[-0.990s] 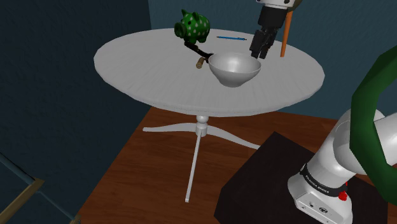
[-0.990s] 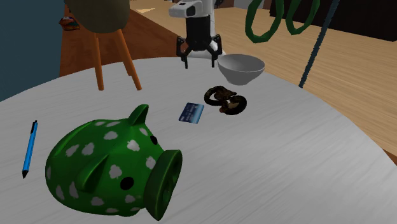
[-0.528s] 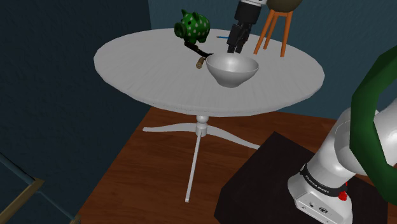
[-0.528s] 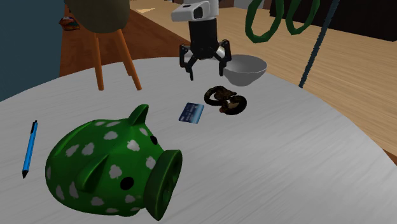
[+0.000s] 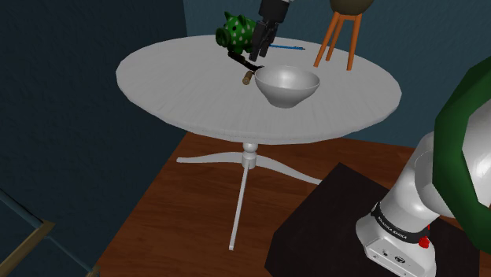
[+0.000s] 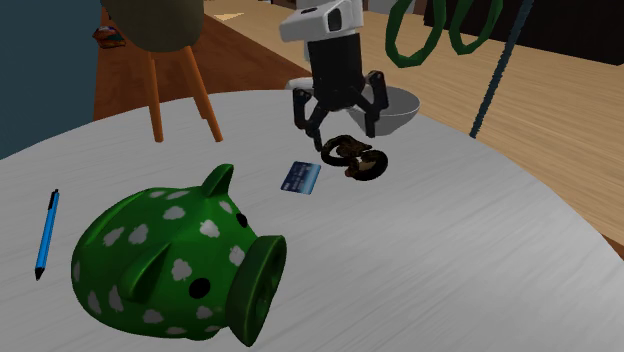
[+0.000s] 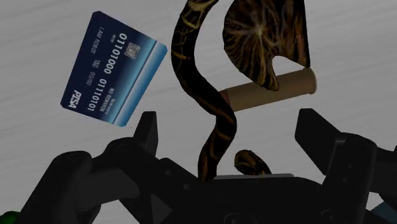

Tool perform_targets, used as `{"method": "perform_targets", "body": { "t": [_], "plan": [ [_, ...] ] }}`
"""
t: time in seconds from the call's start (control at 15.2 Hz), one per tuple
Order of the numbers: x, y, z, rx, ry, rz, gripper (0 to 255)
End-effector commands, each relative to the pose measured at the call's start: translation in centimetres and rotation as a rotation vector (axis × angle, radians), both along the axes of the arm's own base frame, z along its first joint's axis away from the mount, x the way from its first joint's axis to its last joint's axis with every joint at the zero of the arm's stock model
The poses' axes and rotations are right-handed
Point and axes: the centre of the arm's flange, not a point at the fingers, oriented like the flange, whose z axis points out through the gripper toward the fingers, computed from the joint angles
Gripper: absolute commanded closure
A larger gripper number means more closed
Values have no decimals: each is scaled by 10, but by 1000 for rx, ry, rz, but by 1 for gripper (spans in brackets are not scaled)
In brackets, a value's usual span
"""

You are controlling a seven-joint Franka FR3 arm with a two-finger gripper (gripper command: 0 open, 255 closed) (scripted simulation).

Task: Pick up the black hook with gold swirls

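Observation:
The black hook with gold swirls (image 6: pixel 356 159) lies flat on the round white table (image 6: pixel 480 250), between the blue card (image 6: pixel 300 177) and the white bowl (image 6: pixel 402 106). My gripper (image 6: pixel 344 134) hangs open just above it, touching nothing. In the wrist view the hook (image 7: pixel 191 60) runs up between the two spread fingers (image 7: pixel 149 129), its tan peg (image 7: pixel 273 88) sticking out sideways, and the card (image 7: pixel 114 67) lies beside it. From the shoulder view the gripper (image 5: pixel 259 47) is over the hook (image 5: pixel 241 63), next to the green piggy bank (image 5: pixel 238 31).
The green piggy bank (image 6: pixel 170 255) with white spots and a blue pen (image 6: pixel 45 234) lie nearest the second exterior camera. The bowl (image 5: pixel 289 85) sits close beside the hook. A stool with orange legs (image 5: pixel 339 36) stands on the table. The dark stand (image 5: pixel 330 228) is on the wooden floor.
The gripper has swung from beyond the bowl toward the shoulder view's left and come down over the hook, staying open. Only the bowl on the table has moved, slightly.

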Motion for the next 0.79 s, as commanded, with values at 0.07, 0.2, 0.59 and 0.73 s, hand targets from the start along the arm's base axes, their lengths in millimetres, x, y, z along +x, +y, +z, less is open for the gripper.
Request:
{"method": "perform_targets", "body": {
  "t": [0.07,0.2,0.59,0.73],
  "plan": [
    [17,10,2,12,-19,30,0],
    [17,10,-9,12,-19,30,0],
    [17,10,-33,12,-19,30,0],
    [17,11,-34,12,-19,30,255]
  ]
}}
